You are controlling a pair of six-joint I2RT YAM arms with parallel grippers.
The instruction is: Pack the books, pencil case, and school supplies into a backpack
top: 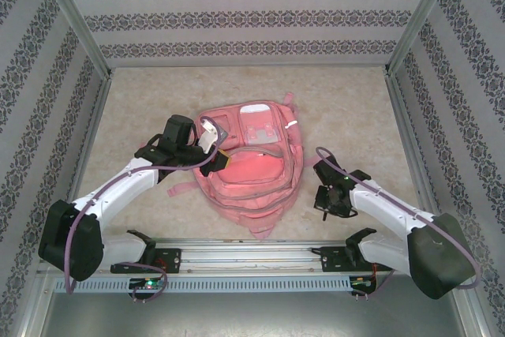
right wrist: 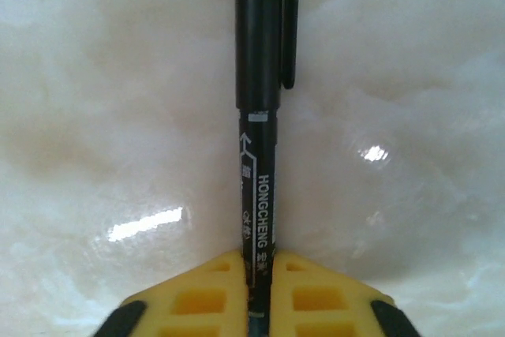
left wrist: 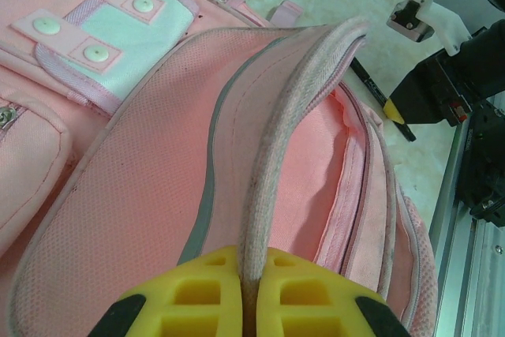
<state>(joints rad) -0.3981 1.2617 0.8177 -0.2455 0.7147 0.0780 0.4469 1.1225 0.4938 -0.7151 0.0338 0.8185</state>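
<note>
While the L gripper pinches the backpack flap edge, R gripper squeezes a black pen, table under it.

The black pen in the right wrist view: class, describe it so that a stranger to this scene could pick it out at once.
Find the big pink fabric backpack in the middle of the pale marbled table. Just to its right, the right gripper is shut on a slim black pen. White HONGCHENG print and a black clip set it apart from everything nearby.
</note>
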